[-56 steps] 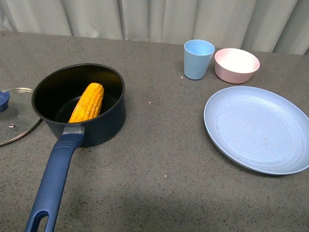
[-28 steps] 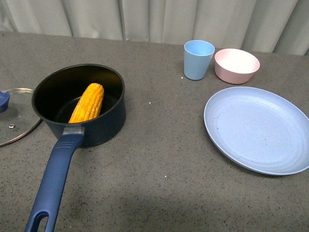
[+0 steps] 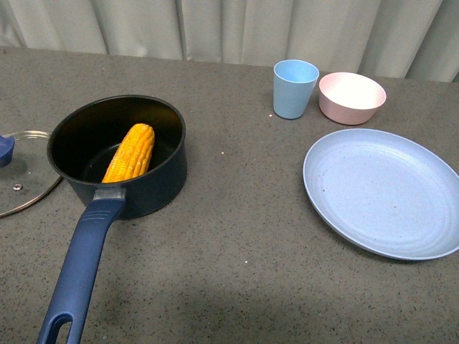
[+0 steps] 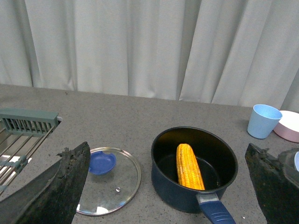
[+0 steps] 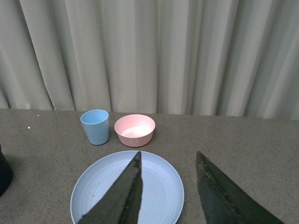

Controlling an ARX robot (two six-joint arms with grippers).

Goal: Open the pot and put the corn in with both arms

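The dark navy pot point(image 3: 154, 183) stands open at the left of the table, its long blue handle point(image 3: 79, 269) pointing toward the front edge. The yellow corn cob point(image 3: 130, 153) lies inside it, leaning on the wall. The glass lid point(image 3: 25, 179) with a blue knob lies flat to the pot's left. In the left wrist view the pot point(image 4: 163, 184), corn point(image 4: 189, 166) and lid point(image 4: 110, 182) lie below the open left gripper point(image 4: 168, 186), which is empty and well above them. The right gripper point(image 5: 168, 186) is open and empty above the blue plate point(image 5: 98, 196). Neither arm shows in the front view.
A pale blue cup point(image 3: 294, 87) and a pink bowl point(image 3: 351, 97) stand at the back right, with a large pale blue plate point(image 3: 384, 190) in front of them. A grey dish rack point(image 4: 23, 128) shows far left in the left wrist view. Curtains hang behind the table.
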